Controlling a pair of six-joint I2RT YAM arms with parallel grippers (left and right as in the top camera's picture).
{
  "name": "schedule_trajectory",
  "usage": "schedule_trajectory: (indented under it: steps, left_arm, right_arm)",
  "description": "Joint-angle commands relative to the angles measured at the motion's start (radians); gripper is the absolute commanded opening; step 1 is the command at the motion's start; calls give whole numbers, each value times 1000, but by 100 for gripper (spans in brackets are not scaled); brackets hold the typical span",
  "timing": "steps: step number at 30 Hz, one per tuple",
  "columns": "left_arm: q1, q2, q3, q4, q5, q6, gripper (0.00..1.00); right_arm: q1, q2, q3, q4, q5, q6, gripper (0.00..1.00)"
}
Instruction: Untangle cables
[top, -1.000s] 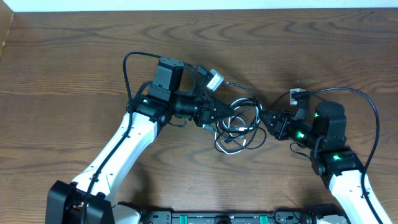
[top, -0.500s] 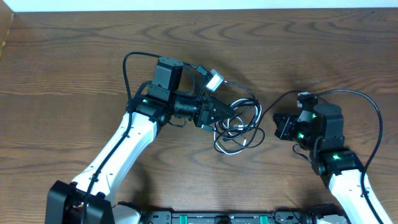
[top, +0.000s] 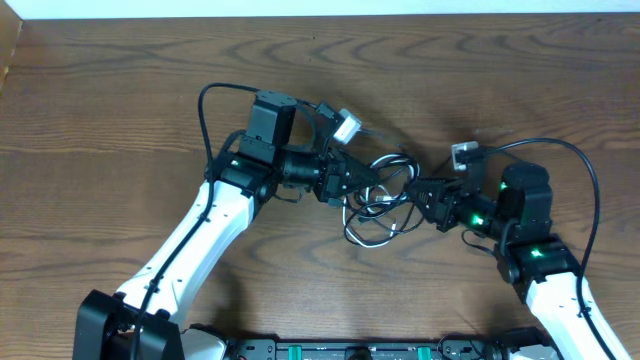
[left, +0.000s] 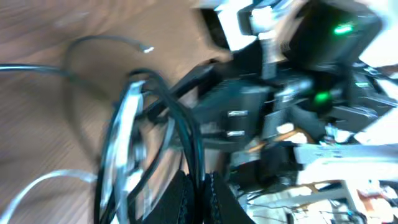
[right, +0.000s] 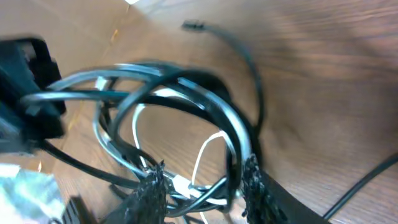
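Note:
The cables (top: 385, 212) hang in a tangled bundle of black loops with one white strand (top: 372, 238) above the table's middle, between both arms. My left gripper (top: 360, 183) is at the bundle's left side, shut on a black cable (left: 198, 149) that runs up between its pads (left: 180, 193). My right gripper (top: 424, 194) reaches into the bundle's right edge. In the right wrist view it stands open (right: 200, 190), with several black strands (right: 180, 87) and the white cable (right: 208, 149) passing loosely between its fingertips (right: 149, 186).
The wooden table (top: 120, 90) extends to a white strip at the far edge. Thick black arm cables (top: 205, 110) (top: 590, 180) loop off the left arm and right arm. The rig's base (top: 340, 350) runs along the near edge.
My right gripper drew back to the right, then came left again into the bundle's edge, its jaws now apart. The left gripper stayed shut on its cable; the loops shifted slightly.

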Motion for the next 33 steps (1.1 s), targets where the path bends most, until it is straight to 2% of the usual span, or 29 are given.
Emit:
schedule_trajectory:
  steps: [1, 4, 7, 8, 9, 10, 11, 15, 18, 23, 25, 33]
  left_arm:
    - [-40, -14, 3, 56, 212, -14, 7]
    - [-42, -14, 3, 58, 227, -14, 8]
    - [-16, -16, 3, 59, 227, -14, 8]
    - [1, -18, 3, 60, 227, -13, 8]
    - [8, -18, 3, 61, 227, -13, 8]
    - [9, -18, 3, 63, 222, -13, 7]
    - [9, -18, 3, 68, 218, -13, 8]
    - [9, -18, 3, 84, 214, -13, 8]
    - [9, -18, 3, 90, 196, -13, 8]
    - [9, -18, 3, 90, 159, -13, 8]
    - [9, -18, 3, 90, 159, -13, 8]
    - [9, -18, 3, 89, 163, -14, 8]
  right_arm:
    - [46, 1, 0, -15, 178, 10, 1]
    - [48, 0, 0, -89, 430, 78, 1]
    - [48, 0, 0, -237, 771, 183, 1]
    - [48, 0, 0, -269, 823, 196, 1]
    - [48, 0, 0, -265, 799, 196, 1]
    - [48, 0, 0, -246, 753, 195, 5]
    - [48, 0, 0, -227, 713, 182, 14]
    - [48, 0, 0, -129, 482, 84, 28]
    - [45, -16, 0, -101, 337, 79, 30]
    - [-15, -60, 0, -84, 27, 80, 28]
    - [-31, -62, 0, -76, -35, 84, 26]
    - [-38, -61, 0, -24, -24, 141, 24]
